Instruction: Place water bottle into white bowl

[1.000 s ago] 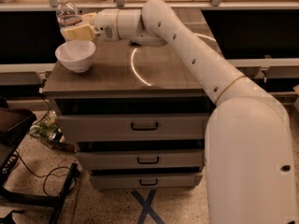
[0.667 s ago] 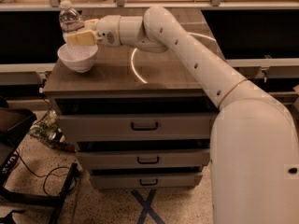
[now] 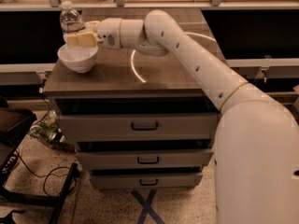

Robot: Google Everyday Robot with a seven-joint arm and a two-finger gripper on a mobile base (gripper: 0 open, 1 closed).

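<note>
The water bottle (image 3: 70,20) stands upright with its long axis vertical and its white cap pointing straight up. It is directly above the white bowl (image 3: 78,62), at the left edge of the wooden top of a drawer cabinet (image 3: 140,125). The gripper (image 3: 77,32) reaches in from the right at the end of the white arm (image 3: 187,55), which stretches across the cabinet top. Its pale yellow fingers (image 3: 82,39) are starting to open around the bottle's lower body, one in front and one behind, releasing it from the side. The near finger hides the bottle's base, so I cannot tell whether it touches the inside of the bowl or hangs just above it. The bowl sits upright on the top, near the left edge. A curved arc of light (image 3: 135,69) shows on the wood beside the arm. On the floor in front of the cabinet lie a blue tape cross (image 3: 147,206) and, to the left, loose cables (image 3: 42,181).
</note>
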